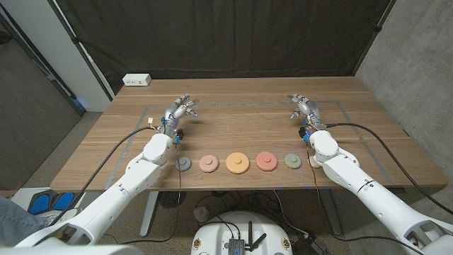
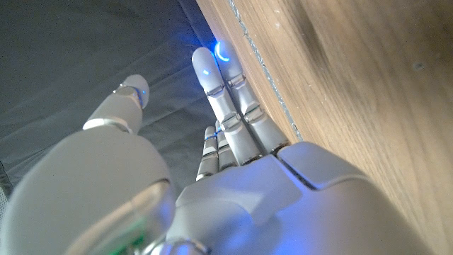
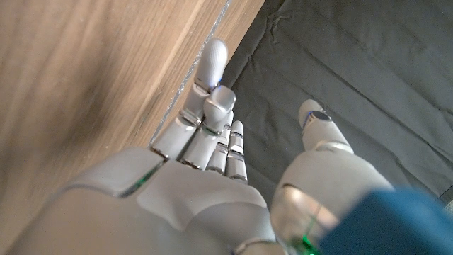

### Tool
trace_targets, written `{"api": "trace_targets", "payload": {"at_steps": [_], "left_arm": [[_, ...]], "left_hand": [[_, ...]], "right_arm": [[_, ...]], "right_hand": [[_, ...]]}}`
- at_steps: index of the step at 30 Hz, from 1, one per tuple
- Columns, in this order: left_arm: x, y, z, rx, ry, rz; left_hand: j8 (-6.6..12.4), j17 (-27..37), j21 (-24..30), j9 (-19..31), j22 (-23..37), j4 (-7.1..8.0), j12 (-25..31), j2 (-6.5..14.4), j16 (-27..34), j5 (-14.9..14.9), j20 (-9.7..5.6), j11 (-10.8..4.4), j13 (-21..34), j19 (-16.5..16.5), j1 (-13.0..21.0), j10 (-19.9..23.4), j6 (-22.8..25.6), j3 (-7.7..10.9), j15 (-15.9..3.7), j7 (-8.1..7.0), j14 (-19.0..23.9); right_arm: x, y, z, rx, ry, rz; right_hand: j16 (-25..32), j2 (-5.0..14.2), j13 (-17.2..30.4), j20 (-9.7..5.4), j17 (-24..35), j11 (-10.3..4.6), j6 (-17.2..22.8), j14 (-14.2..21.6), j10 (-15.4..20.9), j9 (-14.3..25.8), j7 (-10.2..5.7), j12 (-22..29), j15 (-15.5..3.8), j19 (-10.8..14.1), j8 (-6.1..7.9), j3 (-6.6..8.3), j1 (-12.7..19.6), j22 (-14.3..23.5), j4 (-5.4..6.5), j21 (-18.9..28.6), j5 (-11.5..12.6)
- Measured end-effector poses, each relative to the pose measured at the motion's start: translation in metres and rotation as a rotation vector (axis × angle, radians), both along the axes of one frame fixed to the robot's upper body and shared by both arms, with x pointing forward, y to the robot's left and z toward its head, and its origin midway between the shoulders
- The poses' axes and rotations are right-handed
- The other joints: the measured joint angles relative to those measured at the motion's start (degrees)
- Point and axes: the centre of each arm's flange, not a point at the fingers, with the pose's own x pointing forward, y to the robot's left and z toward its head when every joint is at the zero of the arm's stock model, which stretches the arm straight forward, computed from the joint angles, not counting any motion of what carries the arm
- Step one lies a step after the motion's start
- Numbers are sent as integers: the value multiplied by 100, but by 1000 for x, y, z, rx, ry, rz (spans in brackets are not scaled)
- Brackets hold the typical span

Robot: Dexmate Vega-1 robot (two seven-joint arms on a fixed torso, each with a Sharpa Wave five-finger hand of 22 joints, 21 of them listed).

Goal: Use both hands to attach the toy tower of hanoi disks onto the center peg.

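Observation:
Several toy disks lie in a row near the table's front edge: a small grey-blue disk (image 1: 183,163), a pink disk (image 1: 208,163), a larger orange disk (image 1: 236,163), a red disk (image 1: 266,161) and a small green disk (image 1: 293,161). I cannot make out a peg. My left hand (image 1: 180,110) is at the table's middle left, well behind the row, fingers extended and holding nothing. My right hand (image 1: 302,108) mirrors it at the middle right, also holding nothing. The wrist views show the left hand (image 2: 233,142) and the right hand (image 3: 205,134) beside the wood surface.
A white power strip (image 1: 136,80) lies at the table's back left corner. A thin tape outline (image 1: 241,103) marks a rectangle on the wooden table (image 1: 241,131). Black cables (image 1: 368,131) trail from both wrists. A dark curtain hangs behind.

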Motion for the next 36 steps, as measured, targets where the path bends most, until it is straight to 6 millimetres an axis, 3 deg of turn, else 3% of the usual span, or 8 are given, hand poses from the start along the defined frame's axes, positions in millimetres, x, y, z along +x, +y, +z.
{"api": "trace_targets", "payload": {"at_steps": [4, 8, 11, 22, 36], "left_arm": [[-1, 0, 2, 25, -4, 36], [-2, -1, 3, 44, -6, 62], [-3, -2, 3, 61, -9, 83], [-8, -4, 7, 150, -27, 198], [-13, -10, 15, 271, -58, 344]], "left_hand": [[0, 0, 46, 0, 0, 17, 43, -39, 60, 0, 0, -51, 26, 0, 112, 50, 30, -17, 0, -30, 0], [44, -22, 90, 0, 0, 54, 87, -51, 97, 0, 0, -69, 42, 0, 185, 111, 94, -54, 0, -50, 0], [44, -22, 96, 0, 0, 49, 87, -66, 125, 0, 0, -98, 53, 0, 259, 142, 138, -96, 21, -67, 24], [90, -55, 166, -1, 12, 79, 121, -85, 166, 0, 0, -129, 79, 0, 325, 174, 203, -157, -1, -62, 45], [132, -125, 211, -1, 16, 121, 166, -59, 253, 0, 0, -173, 133, 1, 419, 296, 348, -260, -31, -120, 75]], "right_arm": [[-2, 1, 2, -31, -2, -33], [-5, 2, 5, -65, 1, -57], [-6, 4, 6, -91, 4, -76], [-14, 10, 12, -178, -4, -161], [-26, 13, 15, -289, -28, -266]], "right_hand": [[18, -36, 33, 20, -8, 0, -72, -34, 0, 0, -74, 0, 7, -61, 0, 17, 99, -13, 17, 0, 22], [-41, -36, 97, 41, -90, 2, -107, -196, -84, 27, -381, -44, 72, -164, 0, 63, 219, -78, 63, 0, 22], [-70, -42, 126, 62, -122, -39, -57, -226, -125, 51, -431, -44, 83, -185, 17, 63, 313, -106, 63, 0, 22], [-113, -14, 205, 79, -148, -164, 24, -287, -102, 43, -222, -44, 104, -206, 27, 63, 452, -159, 63, 44, 22], [-221, 60, 312, 118, -252, -222, 88, -399, -105, 36, -286, -43, 133, -323, 51, 22, 587, -280, 104, 54, 22]]}}
